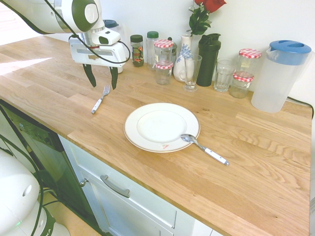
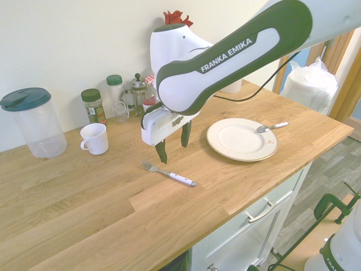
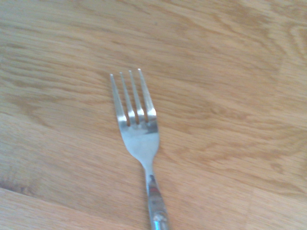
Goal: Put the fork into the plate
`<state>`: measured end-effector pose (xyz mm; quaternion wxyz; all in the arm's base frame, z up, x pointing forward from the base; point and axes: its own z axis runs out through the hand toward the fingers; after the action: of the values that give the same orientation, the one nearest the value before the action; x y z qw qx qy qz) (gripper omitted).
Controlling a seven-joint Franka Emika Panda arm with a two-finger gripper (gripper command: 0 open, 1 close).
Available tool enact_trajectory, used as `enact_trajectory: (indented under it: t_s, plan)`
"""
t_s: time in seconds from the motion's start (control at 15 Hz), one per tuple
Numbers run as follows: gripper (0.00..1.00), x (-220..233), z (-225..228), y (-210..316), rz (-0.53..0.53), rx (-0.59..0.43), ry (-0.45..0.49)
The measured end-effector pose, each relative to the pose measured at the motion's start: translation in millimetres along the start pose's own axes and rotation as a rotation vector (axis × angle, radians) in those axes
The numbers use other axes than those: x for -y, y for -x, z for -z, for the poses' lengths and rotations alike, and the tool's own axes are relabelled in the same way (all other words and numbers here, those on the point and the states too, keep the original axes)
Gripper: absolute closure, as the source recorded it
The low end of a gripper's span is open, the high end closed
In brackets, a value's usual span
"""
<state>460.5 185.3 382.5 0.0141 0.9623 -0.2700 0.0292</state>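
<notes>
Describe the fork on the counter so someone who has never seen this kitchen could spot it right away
On the wooden countertop, look to the side of the white plate where the open gripper hangs. The fork lies flat on bare wood just below it. It has thin tines, unlike the white-handled spoon, whose rounded bowl rests on the plate's rim.

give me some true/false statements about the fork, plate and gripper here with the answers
1. The fork lies on the wooden counter, apart from the plate. True.
2. The gripper is shut on the fork. False: it is open, empty, above the fork.
3. A spoon rests its bowl on the plate's rim. True.
4. The fork has a black handle. False: the handle is white.
5. Food sits on the plate. False: nothing but the spoon's bowl shows on it.
</notes>
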Motion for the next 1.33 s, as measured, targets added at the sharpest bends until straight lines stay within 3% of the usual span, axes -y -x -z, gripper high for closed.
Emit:
enact_trajectory:
  t_s: [0.4, 0.47, 1.33]
  plan:
    - [0.00, -2.3, -36.8, 18.0, 0.026, 0.035, 0.036]
    - [1.00, -4.7, -40.9, 22.0, 0.030, 0.040, 0.045]
    - [1.00, -8.7, -45.4, 34.0, 0.045, 0.060, 0.053]
